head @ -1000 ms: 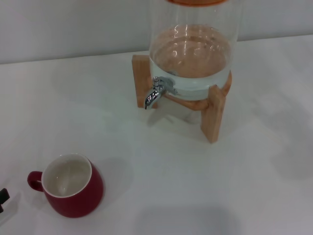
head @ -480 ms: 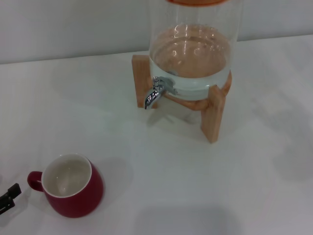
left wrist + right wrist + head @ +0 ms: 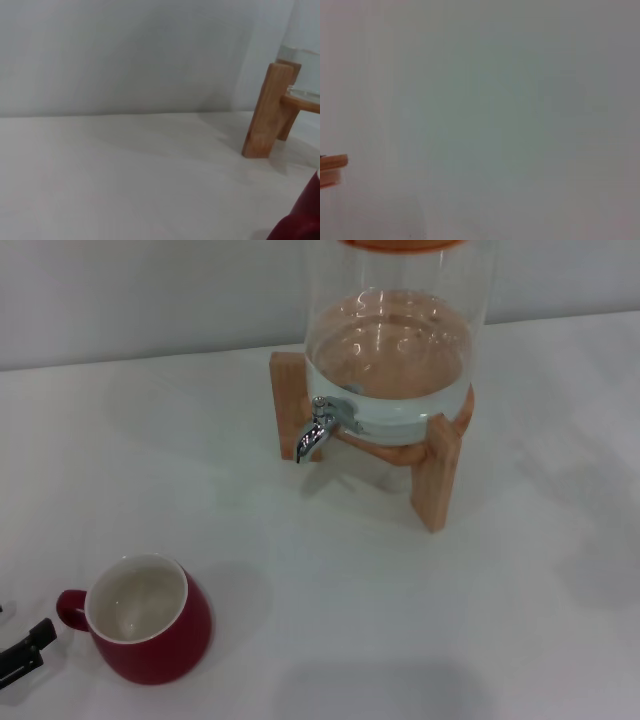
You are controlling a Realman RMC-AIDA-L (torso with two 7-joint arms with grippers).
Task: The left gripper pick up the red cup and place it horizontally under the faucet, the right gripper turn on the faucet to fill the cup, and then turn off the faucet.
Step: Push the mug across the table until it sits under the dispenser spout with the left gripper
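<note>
Only a black tip of the left tool shows at the near left edge of the head view, just beside the handle of the squat dark-red ceramic cup and apart from it; whether its fingers are spread or pressed together I cannot tell. That cup stands upright on the white bench, white inside, its loop handle facing the tool. Well beyond it, the small chrome faucet juts from a clear glass jar holding water, seated on a wooden stand. No part of the right tool appears in any view.
</note>
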